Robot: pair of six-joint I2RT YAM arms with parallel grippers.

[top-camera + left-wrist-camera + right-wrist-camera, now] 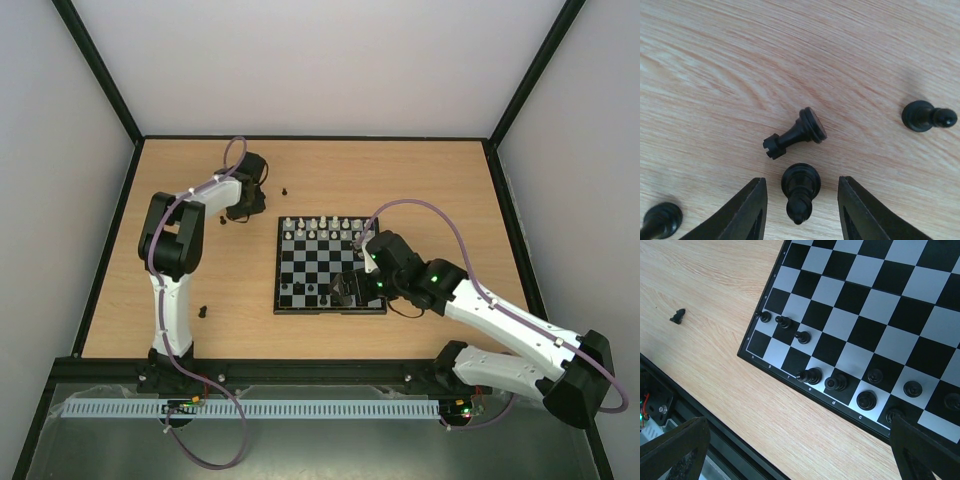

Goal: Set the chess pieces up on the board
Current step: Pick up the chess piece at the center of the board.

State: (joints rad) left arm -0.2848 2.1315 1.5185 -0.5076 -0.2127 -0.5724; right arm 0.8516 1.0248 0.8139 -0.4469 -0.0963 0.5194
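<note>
**Open over loose black pieces at 10 o'clock**

Reads e, d, c in tiny white letters along the near border of the chessboard, seen from the right wrist. Lies mid-table, with bare wood on every side and the widest room toward 9 o'clock. Carries white pieces along its 12 o'clock edge and black chess pieces on the 2 rows at 6 o'clock.

Hovering over the board's 5 o'clock corner with the right gripper, fingers spread wide, holding nothing.

Down near the table's 10 o'clock corner with the left gripper, fingers parted on either side of 1 upright black piece, not closed on it. Just past it at 12 o'clock in the wrist view, a toppled rook; at 2 o'clock, an upright pawn.

Alone on the wood at 8 o'clock from the board, 1 lone black piece.
</note>
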